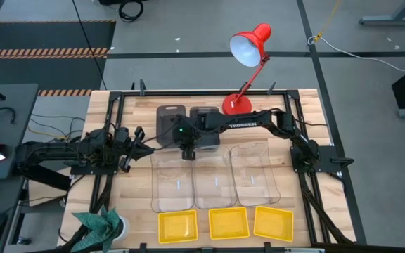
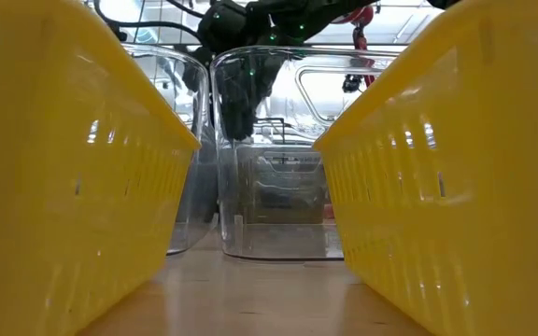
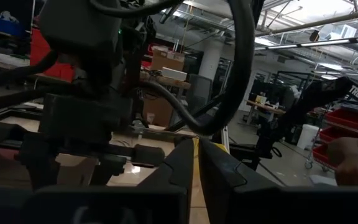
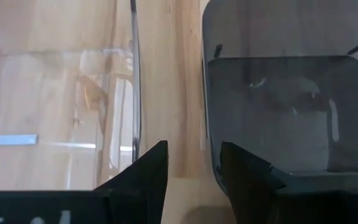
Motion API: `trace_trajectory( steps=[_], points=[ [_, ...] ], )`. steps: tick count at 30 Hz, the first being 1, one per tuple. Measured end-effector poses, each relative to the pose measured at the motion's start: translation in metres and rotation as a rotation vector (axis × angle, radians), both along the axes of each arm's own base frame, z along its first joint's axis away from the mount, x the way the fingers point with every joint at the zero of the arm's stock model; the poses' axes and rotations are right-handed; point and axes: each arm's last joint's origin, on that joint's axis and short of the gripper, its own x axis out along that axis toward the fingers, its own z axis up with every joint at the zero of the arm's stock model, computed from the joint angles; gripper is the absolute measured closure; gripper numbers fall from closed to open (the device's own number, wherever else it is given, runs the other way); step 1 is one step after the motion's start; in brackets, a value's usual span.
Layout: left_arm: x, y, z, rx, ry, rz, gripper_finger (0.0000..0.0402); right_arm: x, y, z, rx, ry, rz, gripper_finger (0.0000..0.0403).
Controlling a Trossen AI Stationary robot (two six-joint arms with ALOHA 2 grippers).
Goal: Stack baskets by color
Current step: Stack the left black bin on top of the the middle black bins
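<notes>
On the wooden table (image 1: 121, 211), the red desk lamp (image 1: 248, 49) stands at the far edge, and everything else can be placed from it. Just to the lamp's left, near its base, sit the dark grey baskets (image 1: 171, 123): two show side by side, and whether a third is nested in one of them cannot be told. Nearer the front than the lamp, three clear baskets (image 1: 253, 176) lie in a row, side by side. Farther still from the lamp, along the front edge, three yellow baskets (image 1: 228, 222) lie in a row, each apart from the next.

The right arm reaches across from the right side of the table, passing in front of the lamp's base, and its right tool (image 1: 188, 152) hangs over the seam between the grey baskets and the clear row. In the right wrist view the fingers (image 4: 148, 171) are spread with bare wood between them; one finger lies toward the rim of a clear basket (image 4: 55, 112), the other over the edge of a dark grey basket (image 4: 284, 112). They pinch nothing.

The left arm rests well to the lamp's left, at the table's left side, its left tool (image 1: 145, 146) pointing toward the grey baskets. Its fingers (image 3: 173, 168) are pressed nearly together and hold nothing.

A green and white object (image 1: 104, 225) sits at the front left corner.
</notes>
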Motion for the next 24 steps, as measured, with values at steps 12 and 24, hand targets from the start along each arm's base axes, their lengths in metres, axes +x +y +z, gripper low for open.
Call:
trace_trajectory(
  steps=[12,24],
  points=[
    [0.000,0.000,0.000,0.000,0.000,0.000,0.0374,0.003,-0.012,0.026,-0.054,-0.052,-0.021,0.0250],
    [0.000,0.000,0.000,0.000,0.000,0.000,0.0371,-0.001,-0.050,0.028,-0.112,-0.080,-0.003,0.0251]
  ],
)
